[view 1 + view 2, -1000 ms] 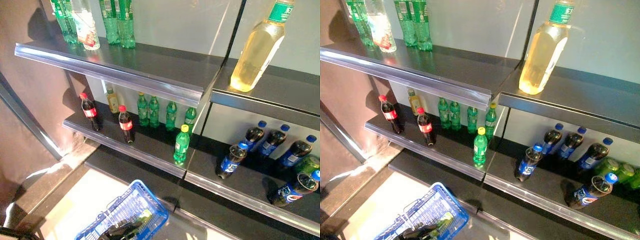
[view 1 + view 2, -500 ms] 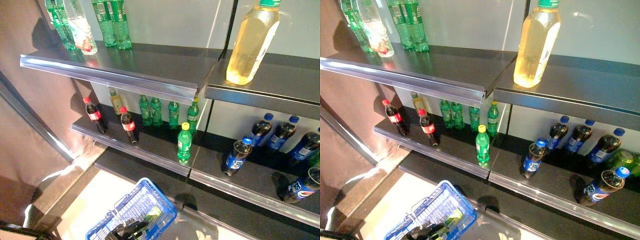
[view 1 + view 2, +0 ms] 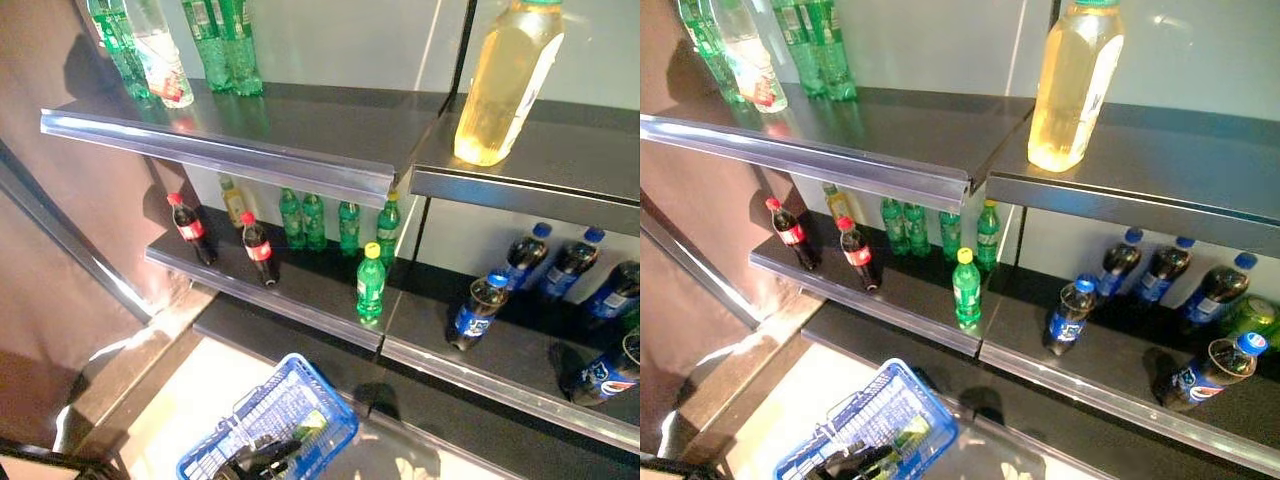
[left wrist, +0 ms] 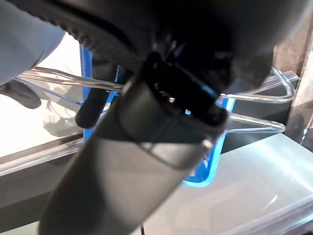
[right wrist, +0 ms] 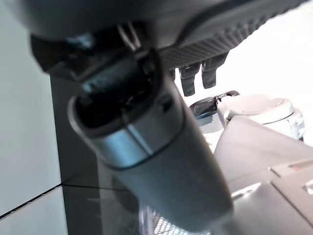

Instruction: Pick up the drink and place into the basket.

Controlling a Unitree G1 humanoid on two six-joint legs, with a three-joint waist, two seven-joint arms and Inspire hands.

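A blue wire basket [image 3: 322,412] hangs low in front of the shelves, with a green bottle [image 3: 307,427] lying inside it. My left hand [image 3: 256,459] sits over the basket and is curled round its metal handle [image 4: 254,100]. On the middle shelf, a green drink with a yellow cap [image 3: 370,284] stands alone near the front edge. A large yellow drink [image 3: 505,85] stands on the top shelf at the right. My right hand [image 5: 195,76] shows only in its wrist view, with relaxed fingers holding nothing.
Two cola bottles [image 3: 257,250] and a row of small green bottles [image 3: 315,220] stand on the middle shelf [image 3: 290,305]. Several dark blue-capped bottles [image 3: 477,310] stand to the right. Tall green bottles [image 3: 222,45] occupy the top shelf's left end. A brown wall closes the left side.
The whole picture has shifted slightly, so the camera has moved. The bottles on the shelves stand as before, and the basket stays in my left hand.
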